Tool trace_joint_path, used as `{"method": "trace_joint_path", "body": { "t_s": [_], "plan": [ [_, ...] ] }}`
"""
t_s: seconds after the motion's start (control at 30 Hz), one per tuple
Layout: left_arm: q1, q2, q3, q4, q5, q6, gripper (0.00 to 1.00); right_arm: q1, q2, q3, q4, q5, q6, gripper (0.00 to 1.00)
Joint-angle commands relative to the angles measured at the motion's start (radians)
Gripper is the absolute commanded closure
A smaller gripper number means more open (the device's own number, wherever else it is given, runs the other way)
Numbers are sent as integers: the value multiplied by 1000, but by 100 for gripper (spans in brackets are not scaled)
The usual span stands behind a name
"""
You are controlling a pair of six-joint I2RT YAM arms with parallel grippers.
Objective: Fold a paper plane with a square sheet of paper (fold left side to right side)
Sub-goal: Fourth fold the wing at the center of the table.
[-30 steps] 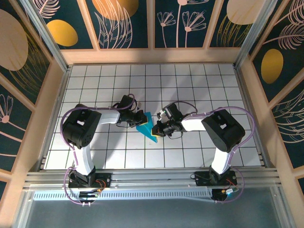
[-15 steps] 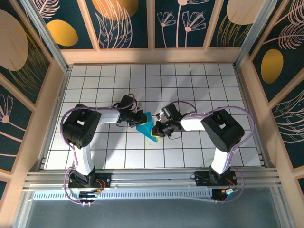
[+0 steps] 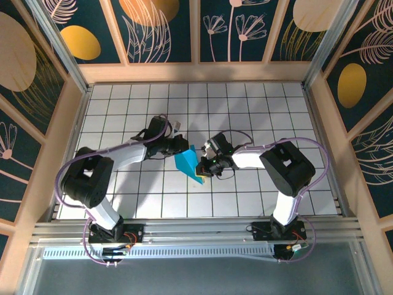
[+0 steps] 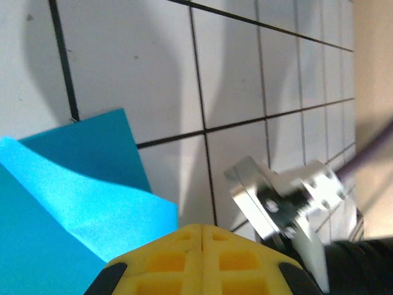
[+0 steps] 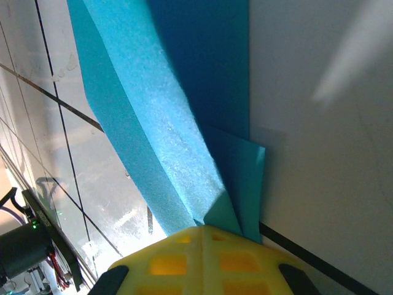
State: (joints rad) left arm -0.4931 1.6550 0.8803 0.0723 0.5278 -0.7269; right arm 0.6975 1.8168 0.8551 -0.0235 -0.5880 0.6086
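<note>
Working around cyan paper (image 3: 186, 162), already creased into a narrow wedge near the middle of the tiled table top (image 3: 258, 104). Wide end toward the back wall, point toward the arm bases.

Flanked by left gripper (image 3: 182, 146) at the wide back-left end and right gripper (image 3: 205, 167) on the right side near the point.
- Left: yellow fingers (image 4: 153, 261) pressed together, apparently pinching a curled-up flap of the paper.
- Right: yellow fingers (image 5: 245, 264) likewise together, clamped where a raised ridge of the narrow end runs into the tips.

Tight between the two wrists. Grey metal bracket (image 4: 276, 200) of the right arm sitting just beyond the left fingertips in the left wrist view. Purple cables (image 3: 301, 144) looped along both arms, apart from the paper.

White tiles, dark grout lines, slightly glossy, soft arm shadows. Boxed in by wooden frame (image 3: 196, 72) and dark-teal wall panels (image 3: 163, 27) printed with gold discs and pale leaf outlines. Aluminium rail (image 3: 196, 230) across the near edge under the bases.
</note>
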Motion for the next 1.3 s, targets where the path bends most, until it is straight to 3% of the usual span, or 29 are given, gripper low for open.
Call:
{"method": "trace_joint_path", "body": {
  "t_s": [0.0, 0.17, 0.53, 1.27],
  "plan": [
    [1, -44, -97, 95, 69, -30, 97, 6, 76, -45, -185, 160, -13, 100],
    [-25, -65, -167, 162, 120, -63, 98, 7, 77, -51, -179, 160, -11, 100],
    [-56, 52, -191, 322, 152, -172, 98, 8, 77, -45, -191, 168, -7, 100],
    [-56, 181, -116, 228, 107, -135, 98, 16, 79, -53, -213, 186, -12, 100]
  ]
}}
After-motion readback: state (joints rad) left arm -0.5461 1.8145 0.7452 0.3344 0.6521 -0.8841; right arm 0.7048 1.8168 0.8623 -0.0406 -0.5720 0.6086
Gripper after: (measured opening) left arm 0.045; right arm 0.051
